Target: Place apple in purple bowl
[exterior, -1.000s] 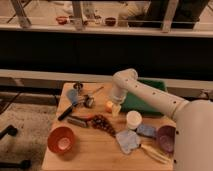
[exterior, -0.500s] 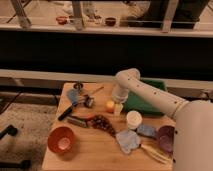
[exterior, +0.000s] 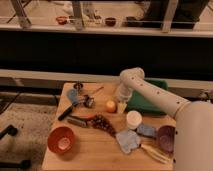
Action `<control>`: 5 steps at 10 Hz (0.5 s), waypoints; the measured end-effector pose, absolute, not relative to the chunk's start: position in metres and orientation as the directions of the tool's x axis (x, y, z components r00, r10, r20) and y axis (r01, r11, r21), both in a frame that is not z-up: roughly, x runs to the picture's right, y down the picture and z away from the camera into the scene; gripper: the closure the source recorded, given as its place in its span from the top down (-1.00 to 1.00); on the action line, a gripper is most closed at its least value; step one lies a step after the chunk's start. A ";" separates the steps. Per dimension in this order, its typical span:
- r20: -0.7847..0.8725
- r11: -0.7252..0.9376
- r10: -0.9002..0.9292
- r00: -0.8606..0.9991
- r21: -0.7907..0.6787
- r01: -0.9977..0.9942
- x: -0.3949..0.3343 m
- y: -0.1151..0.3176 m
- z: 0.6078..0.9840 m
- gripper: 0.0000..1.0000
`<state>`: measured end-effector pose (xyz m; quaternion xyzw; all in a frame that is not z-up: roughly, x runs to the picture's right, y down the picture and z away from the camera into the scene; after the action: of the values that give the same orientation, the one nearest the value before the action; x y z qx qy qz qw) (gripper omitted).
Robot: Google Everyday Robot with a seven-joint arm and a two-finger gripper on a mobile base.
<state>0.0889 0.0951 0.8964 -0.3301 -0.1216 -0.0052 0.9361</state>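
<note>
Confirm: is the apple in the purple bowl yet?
No, the apple sits on the table beside the gripper, well apart from the purple bowl near the right edge.

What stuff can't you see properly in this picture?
All in the camera view:
1. Gripper, just right of the apple: the two run together, so I cannot tell if they touch.
2. Purple bowl: its right side is hidden behind the robot's pale body.
3. Dark reddish heap mid-table: too small to name.
4. Small bowls on the far counter: too small to see inside.
</note>
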 end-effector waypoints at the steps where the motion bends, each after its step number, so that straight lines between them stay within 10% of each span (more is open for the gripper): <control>1: 0.228 0.782 0.074 0.971 -0.618 0.086 0.091 0.095 0.897 0.60; 5: 0.250 0.778 0.055 0.967 -0.618 0.116 0.076 0.101 0.891 0.60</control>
<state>0.0756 0.1011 0.8910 -0.3331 -0.1280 -0.0164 0.9340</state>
